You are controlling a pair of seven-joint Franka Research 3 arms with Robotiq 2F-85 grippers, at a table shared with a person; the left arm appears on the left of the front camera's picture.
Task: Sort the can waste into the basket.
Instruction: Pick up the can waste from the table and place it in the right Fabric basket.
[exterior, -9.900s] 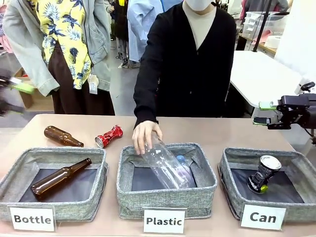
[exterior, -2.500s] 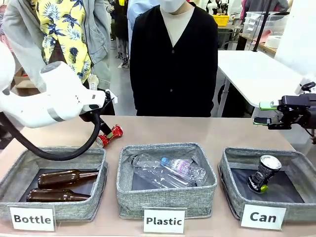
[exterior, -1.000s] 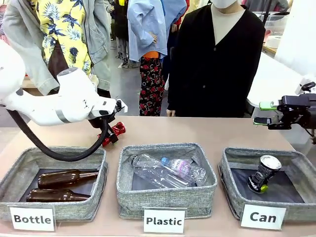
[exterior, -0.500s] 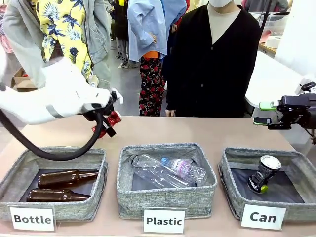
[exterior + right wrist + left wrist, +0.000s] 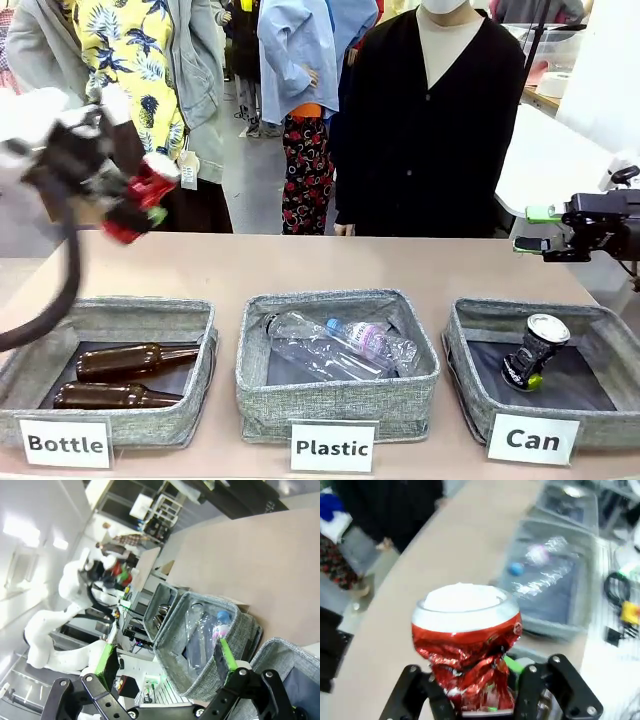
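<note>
the left gripper (image 5: 135,205) is clamped on the crushed shiny red metal drink can (image 5: 140,200), held high in the air above the far left corner of the tan table (image 5: 330,265), clear of every basket rim. in the left wrist view the red can (image 5: 465,640) stands upright between the black fingers (image 5: 410,692), its pale top facing outward, with the table edge running off behind it.

the right gripper (image 5: 535,230) hangs at the right side above the table's far right edge, its green-padded jaws spread wide with nothing between them; in its own wrist view the pads (image 5: 106,661) stand well apart.

the grey woven-fabric rectangular basket labelled "Can" (image 5: 470,385) sits at the front right. the dark crushed can with a silver top (image 5: 532,355) leans inside it, near the middle, with bare dark floor on both sides.

the middle grey basket labelled "Plastic" (image 5: 335,400) holds clear plastic bottles (image 5: 340,345); the left grey basket labelled "Bottle" (image 5: 195,395) holds two brown glass bottles (image 5: 130,375). the table strip beyond the three baskets lies open from left to right. a person in a black cardigan (image 5: 430,130) stands at the far edge.
</note>
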